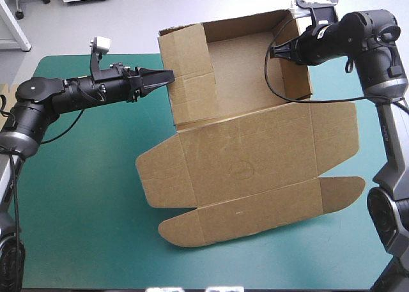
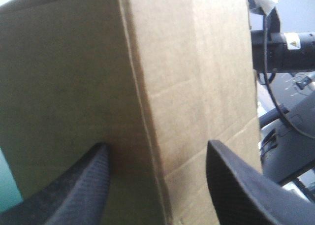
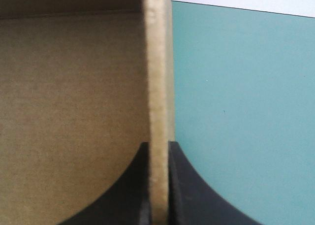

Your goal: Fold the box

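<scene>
The brown box (image 1: 246, 145) is held up as an open tray over the back of the table, its walls raised and its lid (image 1: 255, 196) open toward the front. My left gripper (image 1: 160, 78) is open, with its fingertips against the outside of the tray's left wall (image 2: 187, 87); in the left wrist view that wall fills the space ahead of the left gripper (image 2: 157, 185). My right gripper (image 1: 285, 49) is shut on the top edge of the tray's right wall (image 3: 158, 87), and the board is pinched between its fingers (image 3: 179, 195). The tray's inside (image 3: 74, 87) lies to one side of that edge.
The teal-green cover (image 1: 77, 209) lies bare to the left of the box and along the front edge. A strip of more brown board (image 1: 6, 92) shows at the table's left edge. The right arm (image 2: 285, 45) is seen beyond the box from the left wrist.
</scene>
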